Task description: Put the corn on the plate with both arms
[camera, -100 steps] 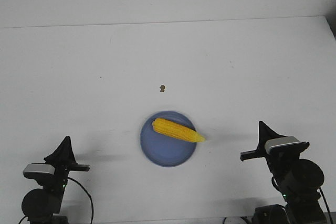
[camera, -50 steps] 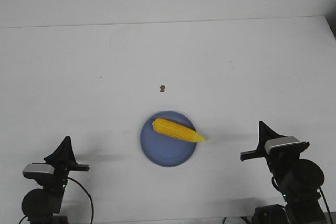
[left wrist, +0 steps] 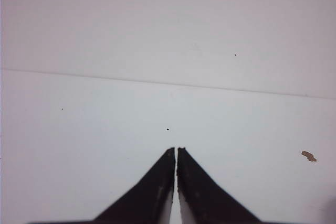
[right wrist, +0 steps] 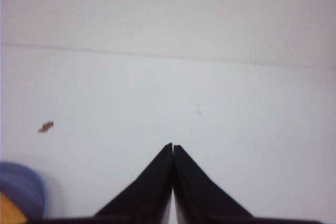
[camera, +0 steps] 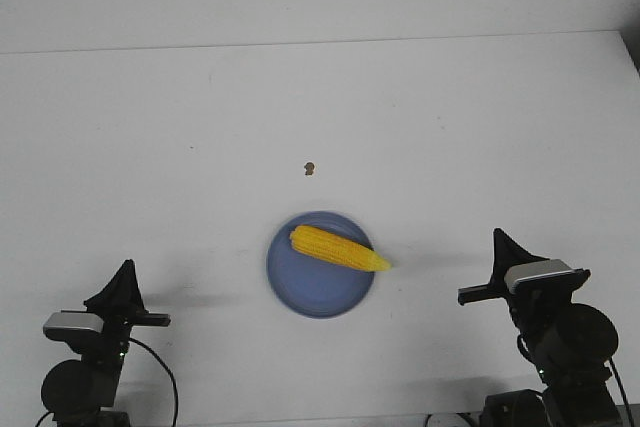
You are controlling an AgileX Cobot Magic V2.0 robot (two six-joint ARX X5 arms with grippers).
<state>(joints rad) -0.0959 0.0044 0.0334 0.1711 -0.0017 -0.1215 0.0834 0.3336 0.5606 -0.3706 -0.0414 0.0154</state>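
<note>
1. nothing has moved since the earlier frames; both arms stay parked at the near edge of the tabletop (camera: 150, 117).
2. the corn (camera: 338, 248) lies across the plate (camera: 305, 292), tip overhanging its rim.
3. left gripper (left wrist: 175, 149) and right gripper (right wrist: 172, 145): jaws together, empty.
4. the task looks done.

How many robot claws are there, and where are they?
2. The left claw is near the table's front left corner, shut and empty. The right claw is near the front right, shut and empty too. The corn lies on the plate between them.
</note>
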